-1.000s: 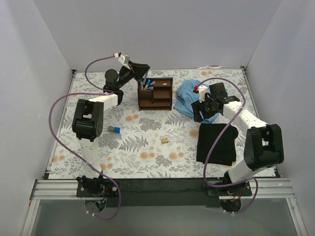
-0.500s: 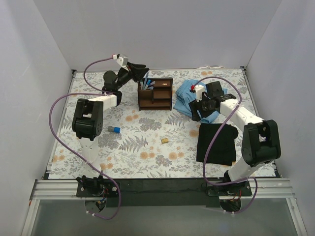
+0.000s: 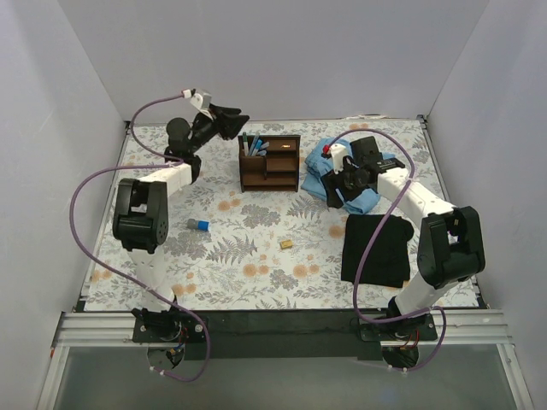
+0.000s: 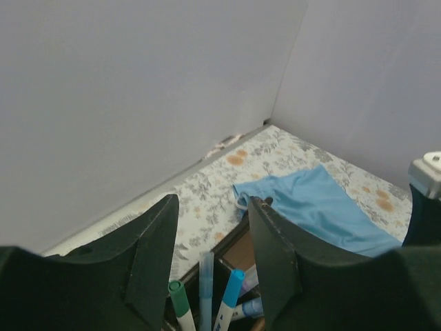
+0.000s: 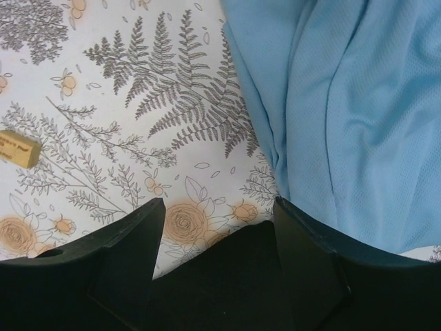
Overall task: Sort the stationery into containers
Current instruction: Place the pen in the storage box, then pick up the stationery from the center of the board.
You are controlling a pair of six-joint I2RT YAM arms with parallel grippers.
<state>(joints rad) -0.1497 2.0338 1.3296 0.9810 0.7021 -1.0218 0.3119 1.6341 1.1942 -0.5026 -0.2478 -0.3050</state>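
The dark brown wooden organizer (image 3: 272, 164) stands at the back middle of the table, with several pens (image 3: 254, 145) upright in its tall slots. My left gripper (image 3: 232, 118) is open and empty, raised just left of and above the organizer. In the left wrist view the left gripper (image 4: 210, 234) frames a green-capped marker (image 4: 178, 303) and blue pens (image 4: 231, 289). A short blue-and-white cylinder (image 3: 198, 225) and a tiny tan block (image 3: 286, 243) lie on the mat. My right gripper (image 3: 340, 195) is open and empty at the light blue cloth's left edge. The right wrist view shows the right gripper (image 5: 217, 207) and the block (image 5: 17, 148).
A light blue cloth (image 3: 320, 166) lies right of the organizer; it also shows in the right wrist view (image 5: 344, 103). A black cloth (image 3: 376, 248) lies at the front right and shows at the bottom of the right wrist view. White walls enclose the table.
My left gripper has moved a little to the left. My right gripper has shifted a little toward the back and left.
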